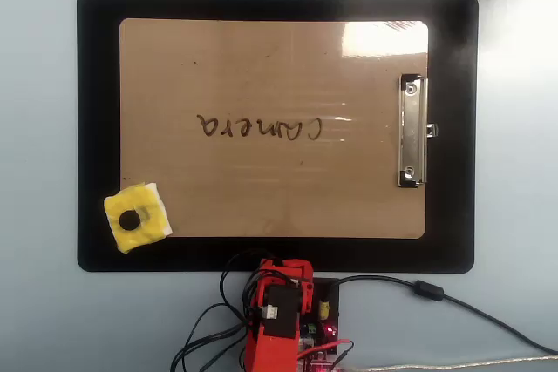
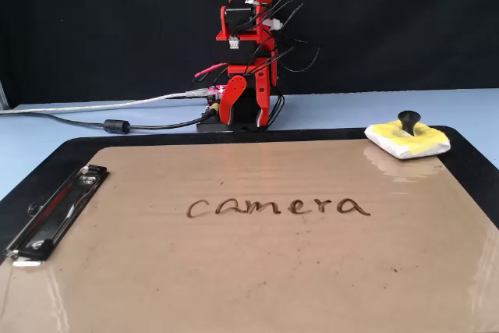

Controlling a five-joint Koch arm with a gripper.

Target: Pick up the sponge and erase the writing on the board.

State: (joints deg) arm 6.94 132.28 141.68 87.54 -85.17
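Sponge point(image 1: 137, 217) position: at the lower-left corner of the board point(image 1: 261, 67) in the overhead view, lying partly on the tan surface and partly on the black mat point(image 1: 96, 111) that surrounds it; in the fixed view the same sponge point(image 2: 408, 139) sits at the far right corner, with a black knob standing up from its yellow top and a whitish edge along one side. Writing point(image 1: 260, 127) position: one line of dark cursive reading "camera", roughly central on the board, well apart from the sponge; it appears upside down from overhead and upright in the fixed view point(image 2: 277, 207). The strokes are whole and unsmeared. A silver metal clip point(image 1: 412, 131) is fixed to the board's right short edge in the overhead view and its left edge in the fixed view point(image 2: 56, 210). The glossy surface carries a bright reflection near the clip corner. My arm point(image 2: 248, 52) is folded up over its base, just beyond the mat's edge, midway along the board's long side and well apart from the sponge — no part of me touches sponge, board or mat. My gripper point(image 2: 248, 105) points down toward the base; from overhead it is hidden under the arm body, and in the fixed view I cannot tell whether my fingers are parted or closed. Cables point(image 2: 117, 115) run from my base across the pale blue table point(image 1: 44, 320).
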